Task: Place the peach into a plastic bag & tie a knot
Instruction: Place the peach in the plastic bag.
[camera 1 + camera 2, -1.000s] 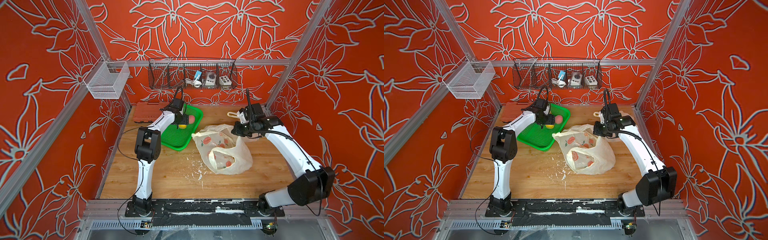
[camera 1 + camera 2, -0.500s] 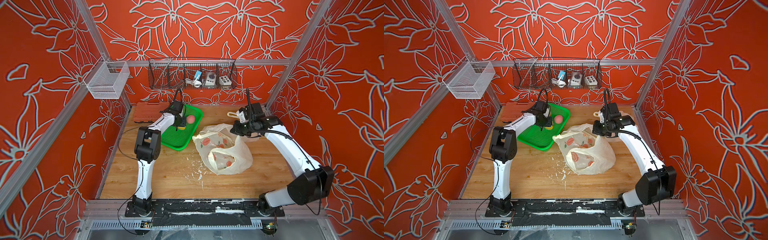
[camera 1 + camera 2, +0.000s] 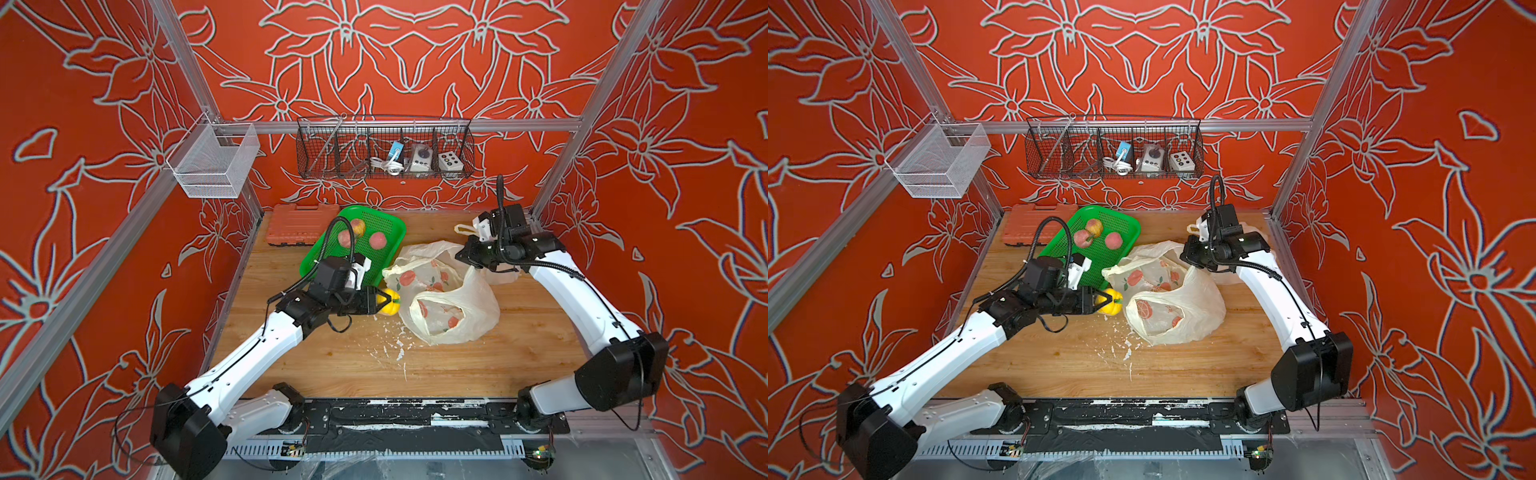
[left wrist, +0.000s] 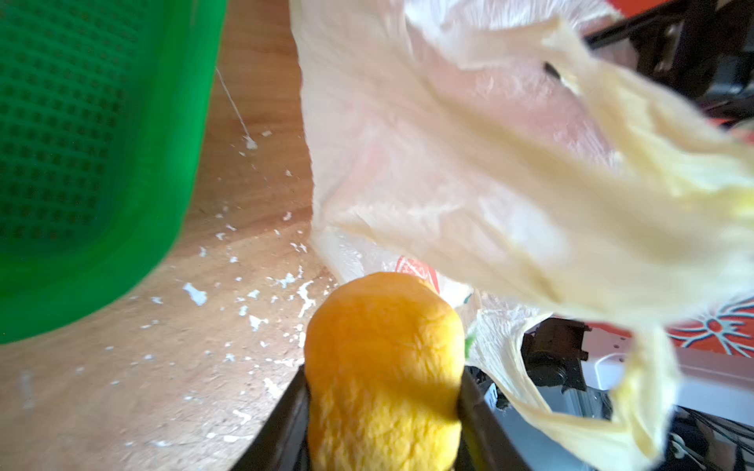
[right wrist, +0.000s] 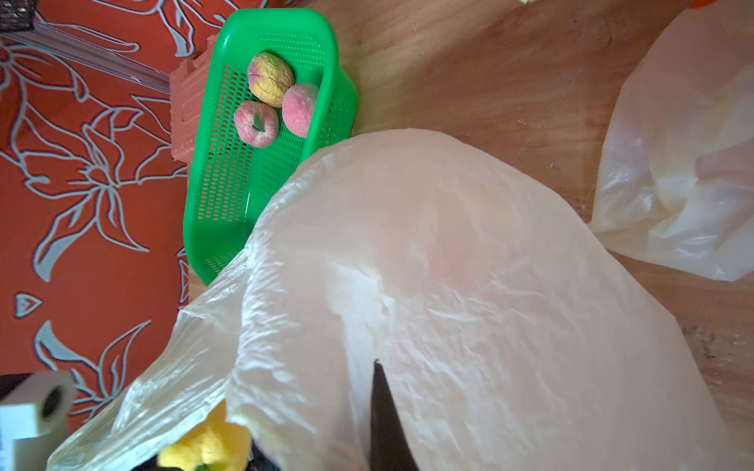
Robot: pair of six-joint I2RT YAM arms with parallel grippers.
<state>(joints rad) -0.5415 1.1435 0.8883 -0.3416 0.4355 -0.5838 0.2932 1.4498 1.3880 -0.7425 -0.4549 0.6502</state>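
- Green basket [image 3: 401, 226], far left part of the table [image 3: 478, 365]. Three pinkish peaches [image 3: 377, 240] lie in it, untouched.
- Left tool [image 3: 383, 300] is part closed and clamped across a yellow fruit [image 3: 394, 306]. I take this for a pepper to be bagged. The left wrist view shows a jaw pressed on each flank. The skin looks matt, a little wrinkled and fuzzy, so I judge it unlikely to slip. It is probably soft and light, so a hard squeeze would bruise or dent it. A hold across its widest part, as here, looks right.
- The fruit hangs well above the table, between the basket's near corner and the bag's mouth. It sits at the lip and I judge it not yet inside.
- White flecks [image 3: 390, 349] are scattered on the wood below.
- Plastic bag [image 3: 453, 307], centre of the table. It is thin, pale film printed with fruit, limp and crinkled. It has no stiffness and will sag shut unless the rim is held up. Best taken by the rim or handle loops, bunching several layers.
- Right tool [image 3: 464, 254] is fully closed, pinching the bag's far rim and lifting it so the mouth gapes toward the fruit.
- A second bag [image 3: 500, 275] lies slack beneath the right arm.
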